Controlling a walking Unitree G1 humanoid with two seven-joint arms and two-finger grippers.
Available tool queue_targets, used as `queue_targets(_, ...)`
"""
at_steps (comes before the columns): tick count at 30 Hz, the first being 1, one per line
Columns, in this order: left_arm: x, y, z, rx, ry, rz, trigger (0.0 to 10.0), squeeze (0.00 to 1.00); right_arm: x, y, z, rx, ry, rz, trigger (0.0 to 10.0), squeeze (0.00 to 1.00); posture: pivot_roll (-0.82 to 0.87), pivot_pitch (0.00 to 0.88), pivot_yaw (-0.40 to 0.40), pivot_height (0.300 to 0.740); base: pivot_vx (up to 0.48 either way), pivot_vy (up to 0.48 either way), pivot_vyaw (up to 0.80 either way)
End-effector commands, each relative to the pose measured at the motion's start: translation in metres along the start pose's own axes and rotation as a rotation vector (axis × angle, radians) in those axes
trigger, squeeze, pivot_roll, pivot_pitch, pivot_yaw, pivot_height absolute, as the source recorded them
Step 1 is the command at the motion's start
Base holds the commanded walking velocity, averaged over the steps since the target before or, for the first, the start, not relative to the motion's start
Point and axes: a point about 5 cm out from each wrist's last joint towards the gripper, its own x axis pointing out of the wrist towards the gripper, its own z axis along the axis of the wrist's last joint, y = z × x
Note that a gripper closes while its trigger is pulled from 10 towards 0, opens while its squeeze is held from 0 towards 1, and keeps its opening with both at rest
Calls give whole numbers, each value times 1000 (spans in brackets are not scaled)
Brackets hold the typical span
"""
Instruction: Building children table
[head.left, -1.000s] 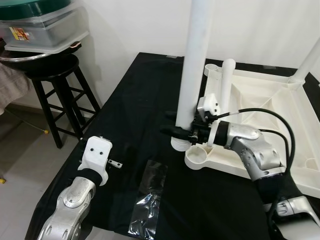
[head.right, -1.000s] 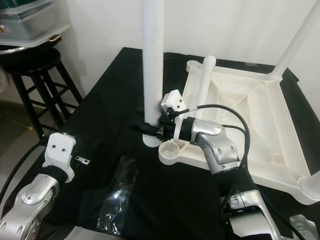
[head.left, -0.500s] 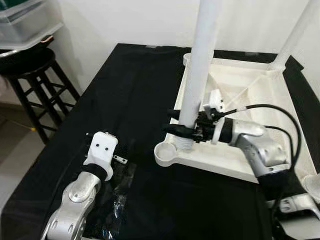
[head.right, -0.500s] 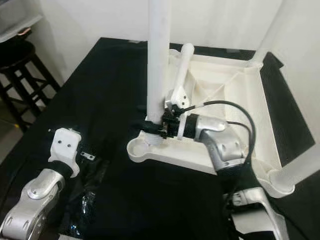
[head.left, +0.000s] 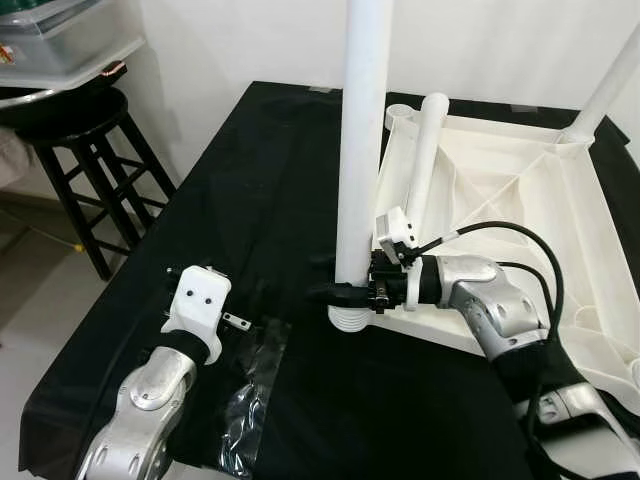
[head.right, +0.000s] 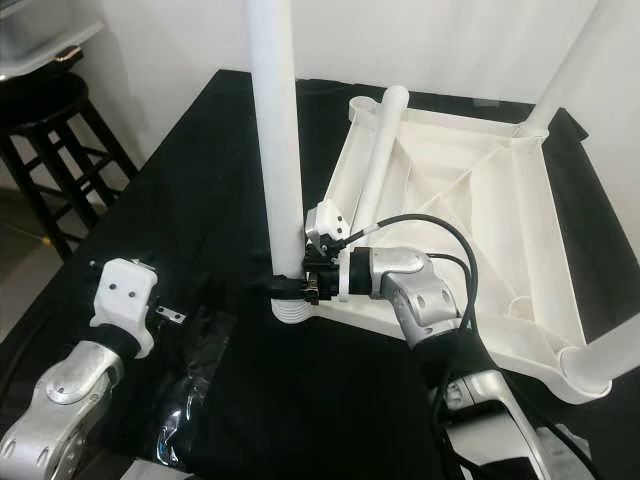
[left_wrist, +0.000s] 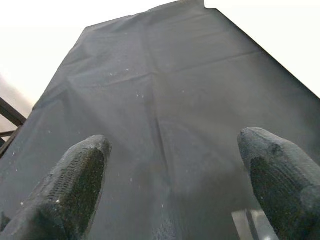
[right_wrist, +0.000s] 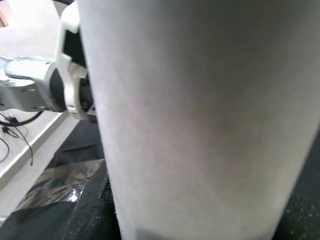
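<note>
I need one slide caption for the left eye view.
Right hand holds white table leg upright beside upturned tabletop.

A white plastic table top (head.left: 500, 190) lies upside down on black cloth, its ribbed underside facing up. A tall white leg (head.left: 360, 150) stands upright at its near left corner, threaded end down. A shorter white leg (head.left: 425, 150) leans across the tray, and another leg (head.left: 610, 90) rises from the far right corner.
</note>
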Motion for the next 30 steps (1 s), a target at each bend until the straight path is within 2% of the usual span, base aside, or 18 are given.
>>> queue_targets(1, -5, -1, -2, 5, 16, -6, 10000, 0, 0, -1, 2, -20, 2, 25, 10000, 0, 91, 243, -21, 740, 0, 0, 0)
queue_targets(10, -20, 2, -3, 21, 41, -12, 10000, 0, 6, -6, 3, -25, -10, 42, 10000, 0, 132, 284, -9, 740, 0, 0, 0)
queue_targets(15, -28, 5, -2, 32, 52, -4, 10000, 0, 3, -9, 0, -53, 27, 32, 10000, 0, 154, 310, -1, 740, 0, 0, 0)
queue_targets(19, -38, 9, 0, 36, 65, 0, 10000, 0, -5, -10, 2, -84, 71, 74, 10000, 0, 161, 340, 16, 740, 0, 0, 0)
queue_targets(26, -42, 9, 1, 35, 74, -2, 10000, 0, -4, -11, 6, -133, 82, 88, 10000, 0, 168, 352, 24, 740, 0, 0, 0)
queue_targets(27, -45, 8, 2, 37, 80, -5, 10000, 0, 1, -6, 8, -184, 111, 169, 10000, 0, 174, 362, 27, 740, 0, 0, 0)
queue_targets(30, -47, 9, 3, 36, 86, -7, 10000, 0, 4, -3, 9, -213, 123, 223, 10000, 0, 174, 365, 27, 740, 0, 0, 0)
